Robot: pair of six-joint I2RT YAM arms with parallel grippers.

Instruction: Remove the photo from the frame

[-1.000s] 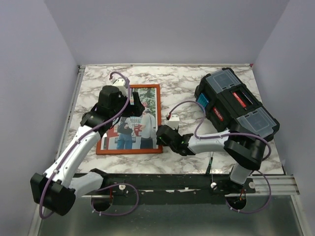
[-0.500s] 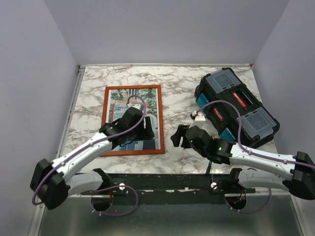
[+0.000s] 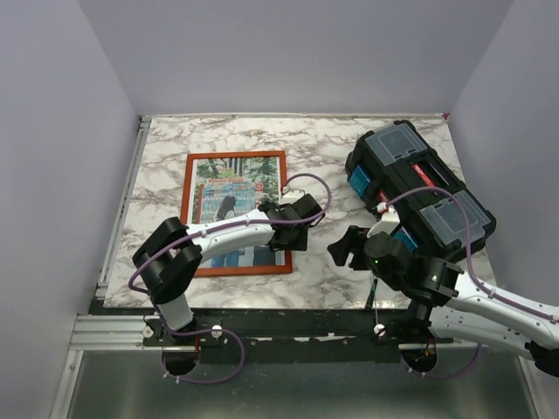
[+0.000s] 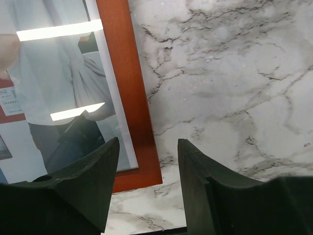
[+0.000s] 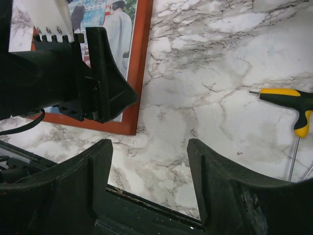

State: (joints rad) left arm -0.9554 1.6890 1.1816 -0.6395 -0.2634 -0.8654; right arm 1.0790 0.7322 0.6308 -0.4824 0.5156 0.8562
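Open marble table (image 3: 323,166) separates the left pincer (image 3: 286,234) from the right pincer (image 3: 342,249), leaving a free lane between them. Beyond and to the right of the right pincer, the black toolbox (image 3: 419,188) bars the way, and a yellow-handled key (image 5: 286,98) lies on the marble at its right. The frame (image 4: 129,88) rail sits under the left pincer's parted fingers, with bare marble to their right. The left arm (image 3: 227,234) crosses the frame's near half.

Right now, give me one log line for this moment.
left tool open, over frame edge | right tool open, empty, over table | photo in frame
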